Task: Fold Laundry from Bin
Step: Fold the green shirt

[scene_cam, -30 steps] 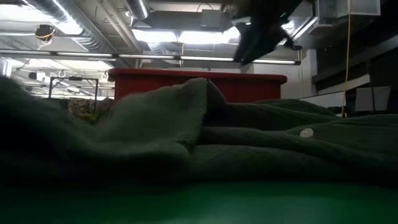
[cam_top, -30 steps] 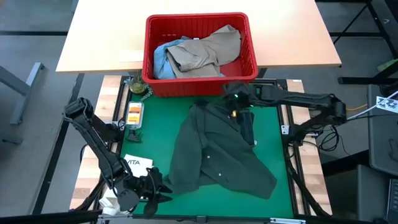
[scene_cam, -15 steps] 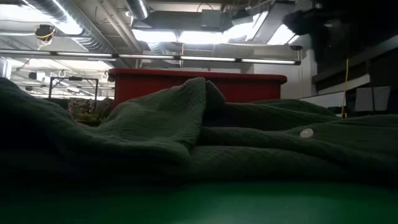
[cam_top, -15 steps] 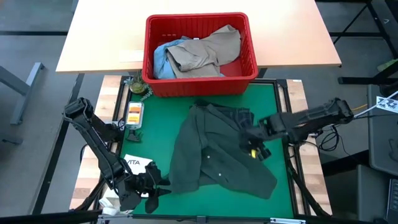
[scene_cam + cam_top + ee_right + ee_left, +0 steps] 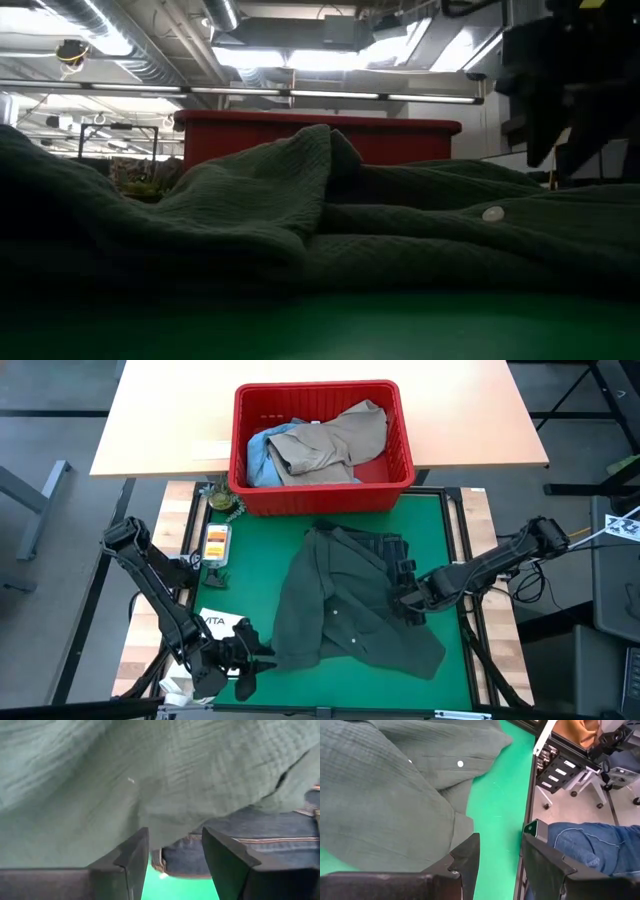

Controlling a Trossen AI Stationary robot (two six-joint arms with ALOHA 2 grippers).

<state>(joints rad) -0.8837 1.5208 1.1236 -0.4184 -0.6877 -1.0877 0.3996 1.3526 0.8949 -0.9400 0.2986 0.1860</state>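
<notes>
The right gripper point(image 5: 408, 598) has swung away from the bin point(image 5: 322, 445) in the last second and dropped low over the near-right part of the dark green shirt point(image 5: 345, 610), jaws apart with nothing between them. In its own wrist view the fingers point(image 5: 131, 862) sit open just above the shirt's crinkled cloth, and a strip of dark denim point(image 5: 260, 840) pokes out from under the shirt's edge, so there is a second garment beneath. That looks like a shift from reaching toward the bin to lining up a grab on the shirt's right side, the start of spreading it flat.

Out from there, the shirt lies rumpled across the middle of the green mat point(image 5: 440, 545), on the near side of the bin and apart from it. The left gripper point(image 5: 248, 660) waits at the shirt's near-left corner, where it was a second ago; its fingers point(image 5: 465, 857) stand apart, empty, just off the hem.

The count: two arms, both grippers open. One red bin on the wooden table, holding two garments that show, a khaki-tan garment point(image 5: 330, 440) on top and light blue denim point(image 5: 260, 455) at its left. One shirt on the mat, plus the dark piece under it. Nothing folded yet.
</notes>
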